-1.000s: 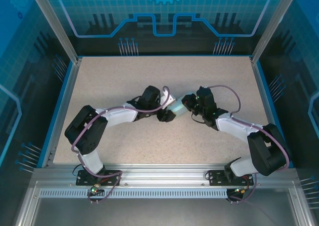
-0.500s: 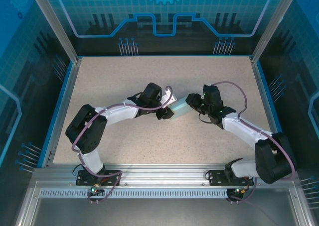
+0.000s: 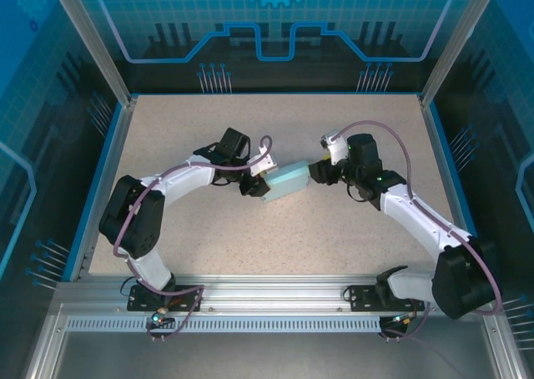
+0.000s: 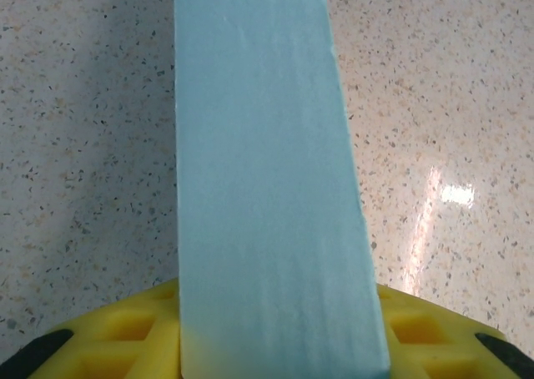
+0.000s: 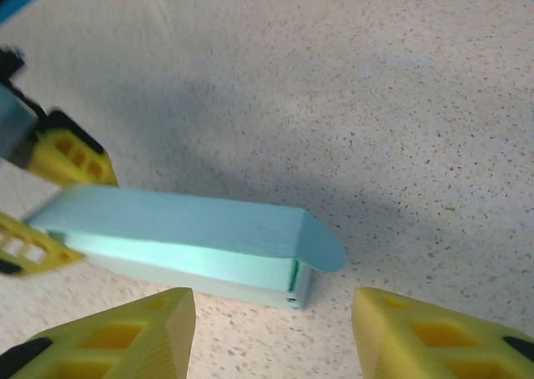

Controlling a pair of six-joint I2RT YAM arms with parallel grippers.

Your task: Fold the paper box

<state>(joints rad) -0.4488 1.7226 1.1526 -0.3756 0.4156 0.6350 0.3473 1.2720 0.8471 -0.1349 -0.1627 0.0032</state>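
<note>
Box (image 3: 288, 180): pale blue paper, already with depth, its long lid flap not yet closed, lying mid-table between the two arms, long axis running left-near to right-far in the top view. At its right end a rounded tab (image 5: 324, 250) sticks out untucked, with a thin green edge showing under it. That end looks to sit on the table (image 3: 209, 120); whether the other end is raised I cannot tell.

Left gripper (image 3: 255, 184): pinching the box's left end, one yellow finger (image 5: 71, 158) on each broad face. In the left wrist view the box runs straight out from between the pads.

Right gripper (image 5: 279, 329): jaws spread wide, just off the tab end, facing it and apart from the paper. Nothing between them.
</note>
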